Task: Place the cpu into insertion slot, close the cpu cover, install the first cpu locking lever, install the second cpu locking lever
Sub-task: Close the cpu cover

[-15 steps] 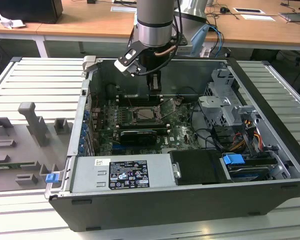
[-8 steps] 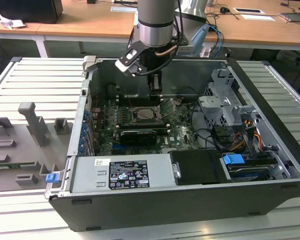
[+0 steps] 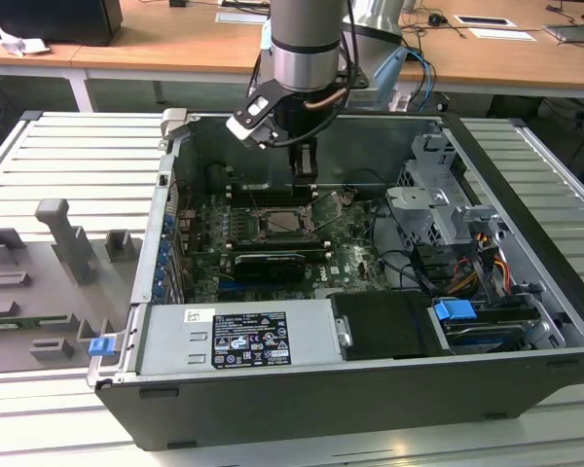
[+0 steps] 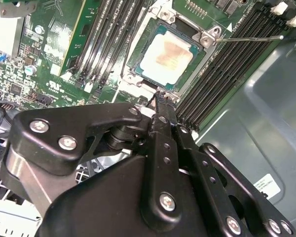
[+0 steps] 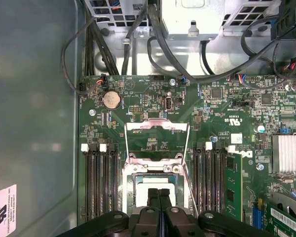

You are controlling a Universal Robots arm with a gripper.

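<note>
We find the end effector (image 3: 305, 167) lowered inside the open computer case (image 3: 526, 185), which rests on the ribbed grey desk (image 3: 58, 156). In both wrist views its two black fingers (image 5: 153, 195) are pressed flat against each other with nothing between them, so the end effector (image 4: 160, 97) is closed and empty. The cpu (image 4: 170, 54) lies flat in the insertion slot (image 4: 205, 38) on the green circuit board (image 5: 138, 98), its pale metal top facing up and uncovered. In the first wrist view the fingertips stand just over the near edge of the cpu (image 5: 155, 181); we cannot tell whether they touch it. The cpu cover (image 5: 157, 126) is swung open away from the slot, with the board visible through its window. A thin metal lever (image 4: 251, 38) stands free beside the slot, not latched. Long black memory slots (image 5: 101, 177) flank the slot on both sides.
</note>
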